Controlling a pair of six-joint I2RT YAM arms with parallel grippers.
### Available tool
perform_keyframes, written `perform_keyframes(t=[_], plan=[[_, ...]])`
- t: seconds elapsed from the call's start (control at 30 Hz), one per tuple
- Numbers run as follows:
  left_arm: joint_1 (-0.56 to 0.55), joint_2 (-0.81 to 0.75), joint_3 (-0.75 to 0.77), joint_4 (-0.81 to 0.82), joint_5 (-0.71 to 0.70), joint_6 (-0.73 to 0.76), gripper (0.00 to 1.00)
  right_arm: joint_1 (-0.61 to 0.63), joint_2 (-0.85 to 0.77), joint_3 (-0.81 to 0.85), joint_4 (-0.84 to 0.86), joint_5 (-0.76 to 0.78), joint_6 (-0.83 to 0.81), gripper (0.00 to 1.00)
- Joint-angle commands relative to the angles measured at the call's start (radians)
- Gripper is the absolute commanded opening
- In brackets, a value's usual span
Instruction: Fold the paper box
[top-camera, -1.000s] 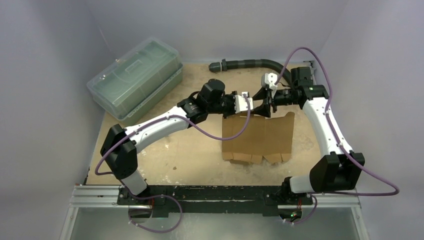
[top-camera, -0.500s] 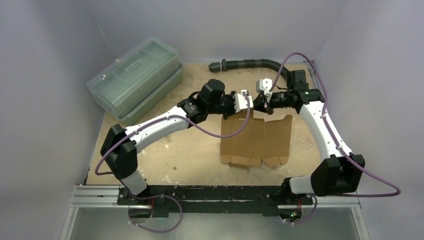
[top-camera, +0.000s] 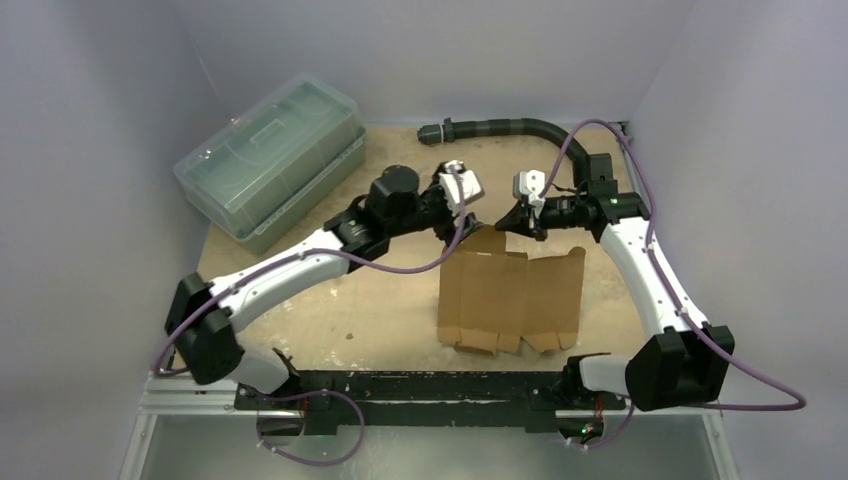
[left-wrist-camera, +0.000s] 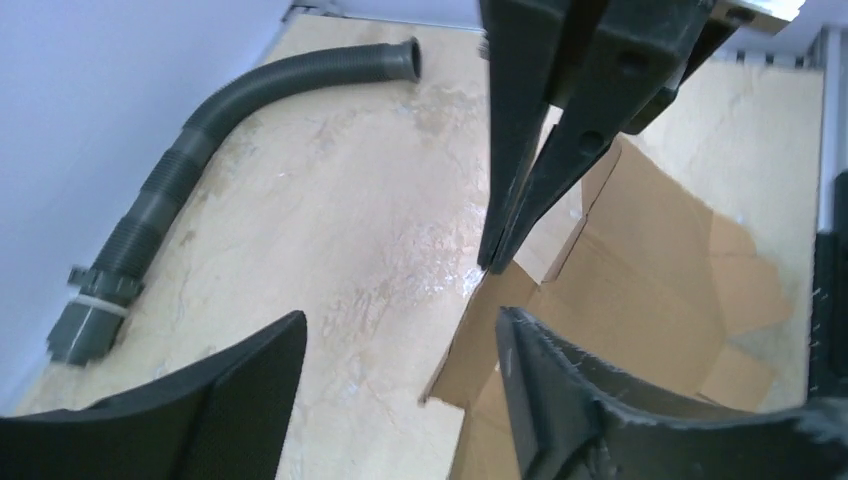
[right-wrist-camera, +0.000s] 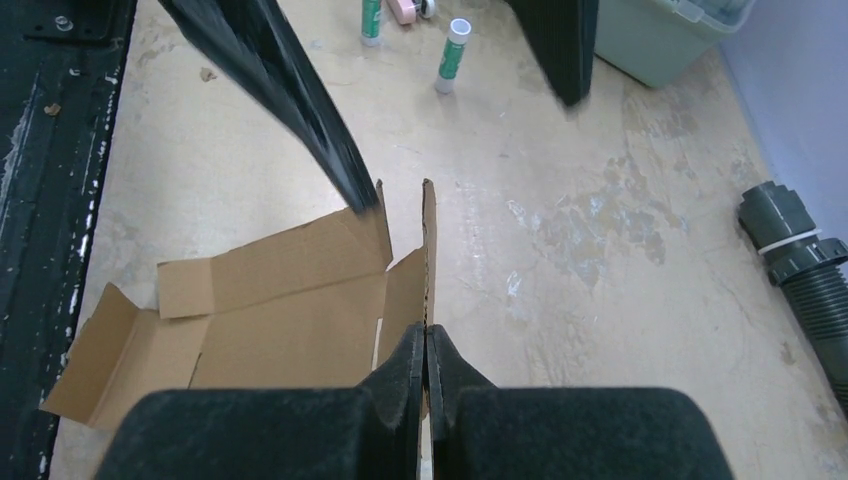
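The paper box (top-camera: 510, 295) is a brown cardboard piece held up above the table, with one flap at its far edge lifted. My right gripper (top-camera: 503, 224) is shut on that flap; the right wrist view shows the flap's edge (right-wrist-camera: 428, 250) standing upright, pinched at my right gripper (right-wrist-camera: 427, 338). My left gripper (top-camera: 468, 212) hovers open just left of it. From the left wrist, my left gripper (left-wrist-camera: 400, 340) gapes wide over bare table, with the paper box (left-wrist-camera: 640, 290) and its flap corner near the right finger. Nothing is held in it.
A large clear greenish lidded bin (top-camera: 270, 155) stands at the back left. A grey corrugated hose (top-camera: 500, 127) lies along the back wall. Two glue sticks (right-wrist-camera: 452, 55) lie on the table near the bin (right-wrist-camera: 660, 30). Purple cables trail from both arms.
My left gripper has opened, let go of the flap and pulled back to the left. The right gripper closed on the flap and now holds it; the cardboard shifted slightly.
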Motion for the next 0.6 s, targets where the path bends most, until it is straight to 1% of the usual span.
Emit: perform_keyframes(t=[0.0, 0.07, 0.1, 0.17, 0.23, 0.37, 0.47, 0.57], plan=[[0.002, -0.220, -0.137, 0.121, -0.151, -0.226, 0.76, -0.001, -0.045, -0.025, 0.034, -0.013, 0.028, 0.00], [0.006, -0.320, -0.231, 0.138, -0.214, -0.327, 0.89, -0.008, -0.052, -0.028, 0.034, -0.027, 0.035, 0.00], [0.008, -0.366, -0.284, 0.145, -0.229, -0.367, 0.92, -0.011, -0.056, -0.031, 0.035, -0.034, 0.037, 0.00], [0.013, -0.459, -0.390, 0.164, -0.232, -0.454, 0.95, -0.019, -0.067, -0.039, 0.041, -0.047, 0.051, 0.00], [0.016, -0.534, -0.501, 0.209, -0.219, -0.545, 0.96, -0.027, -0.076, -0.052, 0.059, -0.062, 0.073, 0.00], [0.017, -0.629, -0.741, 0.367, -0.208, -0.693, 0.96, -0.040, -0.087, -0.070, 0.091, -0.089, 0.129, 0.00], [0.018, -0.637, -0.861, 0.511, -0.214, -0.768, 0.96, -0.049, -0.087, -0.076, 0.095, -0.104, 0.137, 0.00], [0.017, -0.595, -0.940, 0.667, -0.199, -0.815, 0.95, -0.055, -0.085, -0.085, 0.109, -0.115, 0.151, 0.00]])
